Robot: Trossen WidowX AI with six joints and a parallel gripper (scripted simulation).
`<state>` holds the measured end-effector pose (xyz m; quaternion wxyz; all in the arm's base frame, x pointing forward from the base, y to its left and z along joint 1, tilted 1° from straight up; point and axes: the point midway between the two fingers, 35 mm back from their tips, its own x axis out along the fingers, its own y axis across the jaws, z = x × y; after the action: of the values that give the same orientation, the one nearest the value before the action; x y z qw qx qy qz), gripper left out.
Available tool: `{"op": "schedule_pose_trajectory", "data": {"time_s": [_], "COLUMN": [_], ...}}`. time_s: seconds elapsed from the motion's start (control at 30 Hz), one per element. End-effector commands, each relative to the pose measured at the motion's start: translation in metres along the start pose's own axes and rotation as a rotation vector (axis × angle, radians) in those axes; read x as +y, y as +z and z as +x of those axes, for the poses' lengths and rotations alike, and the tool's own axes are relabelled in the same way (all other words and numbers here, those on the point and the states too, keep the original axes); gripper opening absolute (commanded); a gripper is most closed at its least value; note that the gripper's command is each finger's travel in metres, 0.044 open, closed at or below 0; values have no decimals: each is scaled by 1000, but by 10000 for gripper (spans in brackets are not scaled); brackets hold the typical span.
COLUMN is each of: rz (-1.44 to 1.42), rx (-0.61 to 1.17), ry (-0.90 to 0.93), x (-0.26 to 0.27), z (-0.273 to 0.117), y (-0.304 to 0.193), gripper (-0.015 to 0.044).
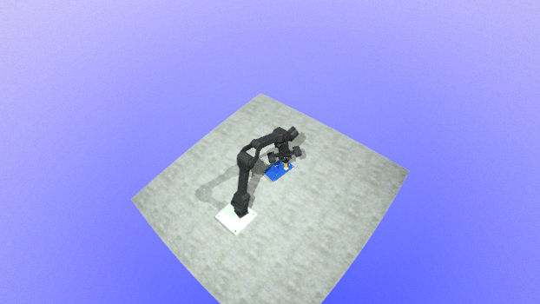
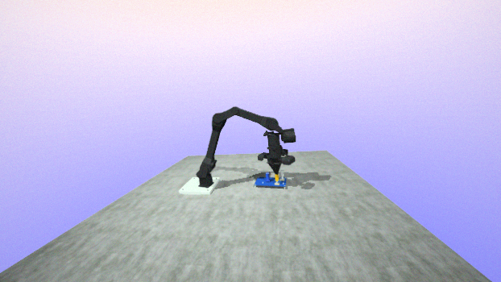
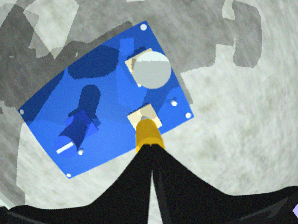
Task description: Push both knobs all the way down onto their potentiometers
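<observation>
The blue circuit board (image 1: 273, 175) (image 2: 262, 184) (image 3: 107, 150) stands on short legs on the table. An orange-yellow knob (image 1: 286, 165) (image 2: 277, 177) (image 3: 149, 134) stands over a beige potentiometer (image 3: 138, 116) near one board edge. My gripper (image 1: 286, 160) (image 2: 276, 173) (image 3: 150, 150) is shut, with its tips right at the top of the orange knob; whether they touch it I cannot tell. A round light grey knob (image 3: 152, 70) sits over another beige potentiometer (image 3: 131, 63). A blue knob (image 2: 267, 176) (image 3: 66, 146) with a white line stands over a blue potentiometer. How far down each knob sits is unclear.
The arm's white base plate (image 1: 226, 219) (image 2: 193, 188) stands on the grey table (image 1: 330, 187) (image 2: 242, 234). Small white pins (image 3: 174, 103) (image 3: 80, 152) stand up from the board. The arm reaches over from the base, and its shadows fall across the board and table.
</observation>
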<state>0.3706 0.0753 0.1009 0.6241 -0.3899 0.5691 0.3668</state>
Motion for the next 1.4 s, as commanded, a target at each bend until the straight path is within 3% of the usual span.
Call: {"op": "schedule_pose_trajectory", "data": {"time_s": [0.0, 1.37], "rz": [-3, -3], "rx": [17, 17], "ry": [19, 19], "x": [-2, -2], "z": [21, 32], "y": [1, 1], "gripper": [0, 0]}}
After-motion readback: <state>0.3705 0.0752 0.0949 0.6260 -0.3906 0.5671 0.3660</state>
